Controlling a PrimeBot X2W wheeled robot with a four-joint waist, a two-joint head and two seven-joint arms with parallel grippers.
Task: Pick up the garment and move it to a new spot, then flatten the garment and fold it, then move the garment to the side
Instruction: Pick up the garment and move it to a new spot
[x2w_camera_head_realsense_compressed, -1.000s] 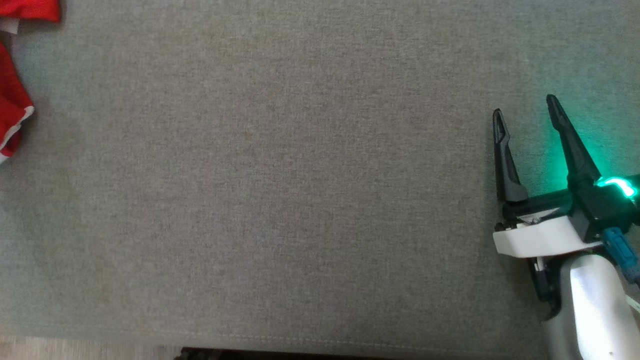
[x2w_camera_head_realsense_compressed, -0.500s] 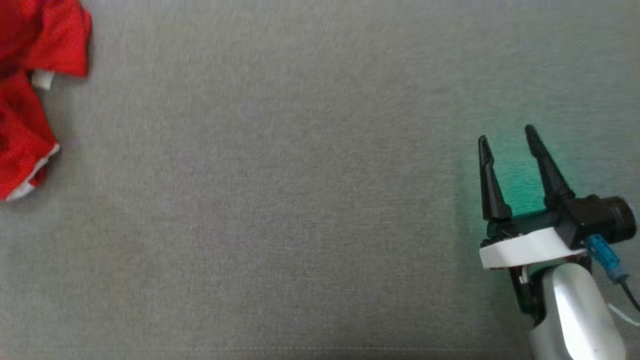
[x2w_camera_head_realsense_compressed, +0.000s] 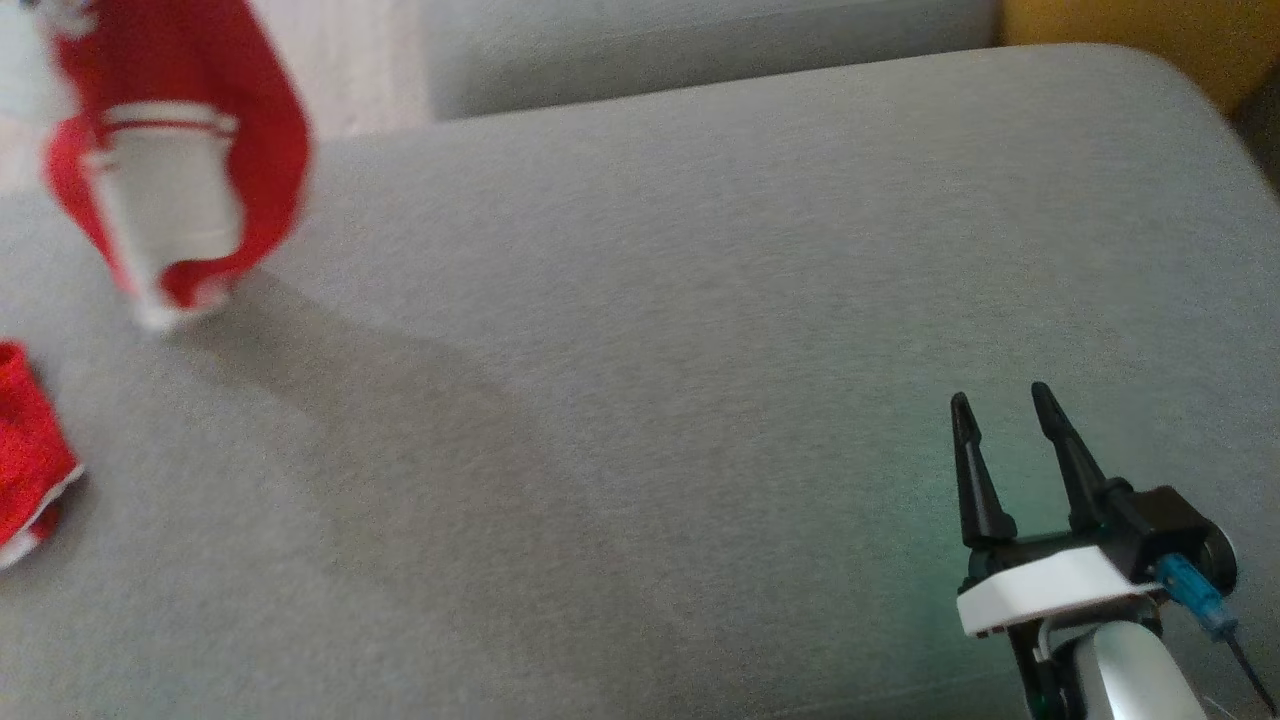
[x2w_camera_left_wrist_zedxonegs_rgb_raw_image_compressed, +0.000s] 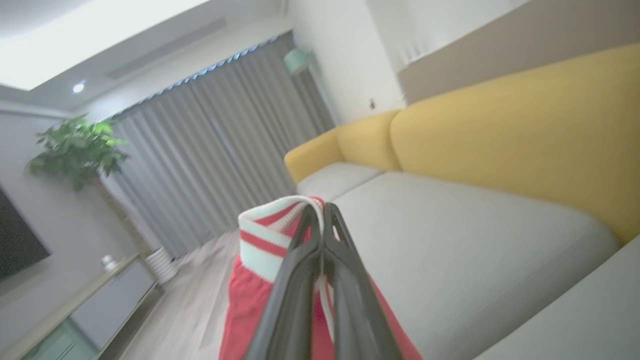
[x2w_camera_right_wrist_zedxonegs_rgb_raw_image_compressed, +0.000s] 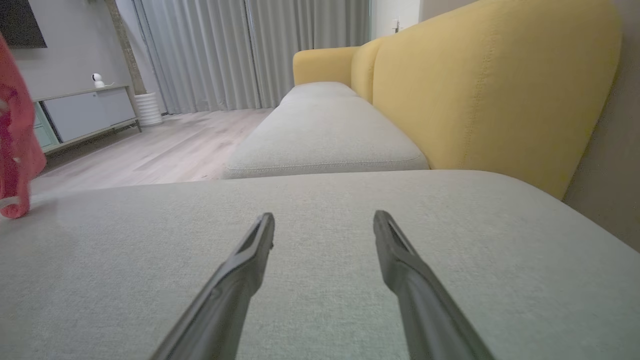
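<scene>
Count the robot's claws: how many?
2. The left gripper is shut on the red garment, at the left; the right gripper is open above the cushion, at the lower right.

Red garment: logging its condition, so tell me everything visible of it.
The garment is red fabric with a white ribbed band striped red. It hangs bunched, pinched at that band by the shut left tool, over the left end of the grey cushion; whether its lower tip touches is unclear. Another red, white-edged fold lies on the cushion.
</scene>
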